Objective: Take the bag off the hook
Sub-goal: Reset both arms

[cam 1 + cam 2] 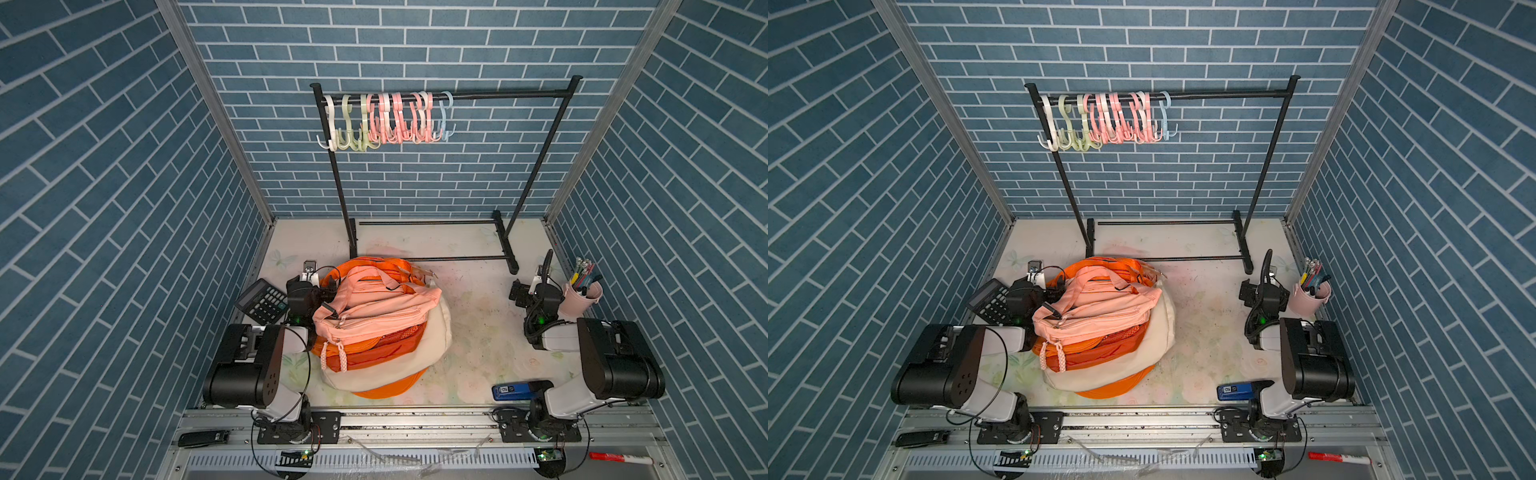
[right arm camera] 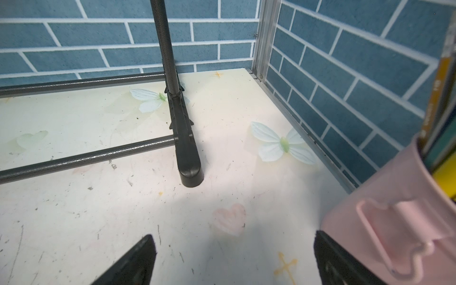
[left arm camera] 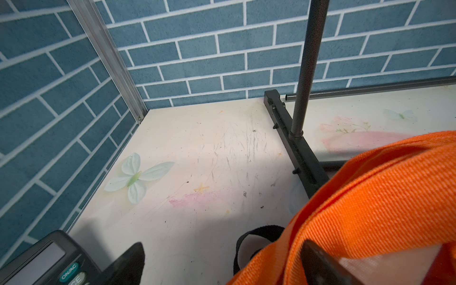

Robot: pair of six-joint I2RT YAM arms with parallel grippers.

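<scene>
Bags (image 1: 374,324) heaped on table (image 1: 478,332), off hooks (image 1: 386,118); left gripper (image 3: 222,261), right gripper (image 2: 234,246) both spread wide.

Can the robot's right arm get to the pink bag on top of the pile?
Probably yes. The right gripper is open and empty, and only bare table lies between it and the pink bag. The pen cup stands on its far side.

"ON/AC" on a green key (image 3: 69,269) of the calculator (image 3: 32,259).
</scene>
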